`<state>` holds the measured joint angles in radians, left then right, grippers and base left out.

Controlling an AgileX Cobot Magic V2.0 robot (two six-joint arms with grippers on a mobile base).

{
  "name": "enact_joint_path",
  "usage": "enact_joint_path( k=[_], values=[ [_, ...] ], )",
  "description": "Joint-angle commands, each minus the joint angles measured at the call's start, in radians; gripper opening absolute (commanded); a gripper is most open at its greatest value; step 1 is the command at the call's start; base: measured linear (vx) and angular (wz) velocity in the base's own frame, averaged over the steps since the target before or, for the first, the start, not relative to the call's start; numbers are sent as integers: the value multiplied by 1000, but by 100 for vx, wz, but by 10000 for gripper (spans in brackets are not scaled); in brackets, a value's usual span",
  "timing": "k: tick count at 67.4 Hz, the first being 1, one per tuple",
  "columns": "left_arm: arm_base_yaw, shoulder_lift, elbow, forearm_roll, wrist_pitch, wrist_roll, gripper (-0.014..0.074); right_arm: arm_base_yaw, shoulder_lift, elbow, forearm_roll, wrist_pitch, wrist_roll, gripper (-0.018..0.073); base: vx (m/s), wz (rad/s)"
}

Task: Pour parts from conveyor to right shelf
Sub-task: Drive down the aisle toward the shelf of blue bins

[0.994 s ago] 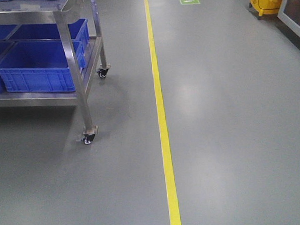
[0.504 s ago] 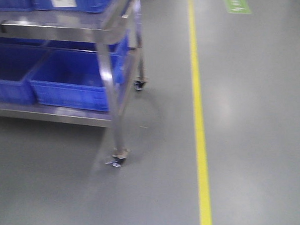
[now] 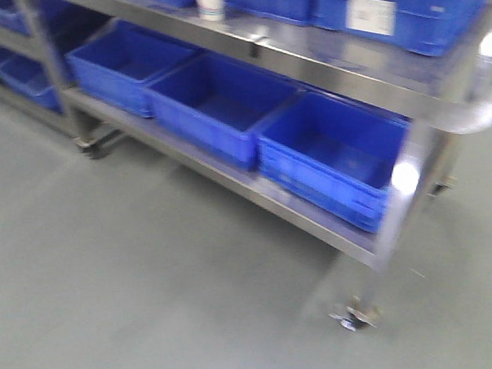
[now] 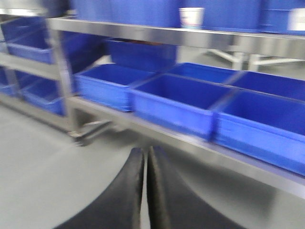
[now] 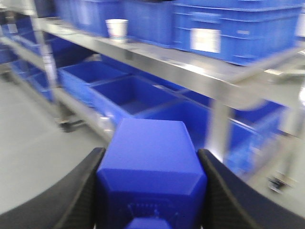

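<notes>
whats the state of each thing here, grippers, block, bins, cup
blue block: clamped in the right gripper, off any surface
right gripper: shut on the blue block
left gripper: shut, holding nothing
lower bins: open-topped, look empty
white cup: upright on the right shelf, upper level

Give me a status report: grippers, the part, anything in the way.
Left gripper shut, empty. Right gripper shut on the blue part. Right shelf close ahead, lower bins look empty. A paper cup and blue bins on the upper rail; view blurred.
</notes>
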<state>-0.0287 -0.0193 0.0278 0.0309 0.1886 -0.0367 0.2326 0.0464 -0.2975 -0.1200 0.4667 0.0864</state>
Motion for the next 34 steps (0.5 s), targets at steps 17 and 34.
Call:
enact_joint_path(
  k=[17, 34],
  values=[
    [-5, -4, -19, -1, -70, -7, -6, -5, 12, -26, -14, -84, -6, -8, 25, 91],
    [-5, -4, -19, -1, -70, -7, -6, -5, 12, -26, -14, -84, -6, -8, 20, 93]
  ],
)
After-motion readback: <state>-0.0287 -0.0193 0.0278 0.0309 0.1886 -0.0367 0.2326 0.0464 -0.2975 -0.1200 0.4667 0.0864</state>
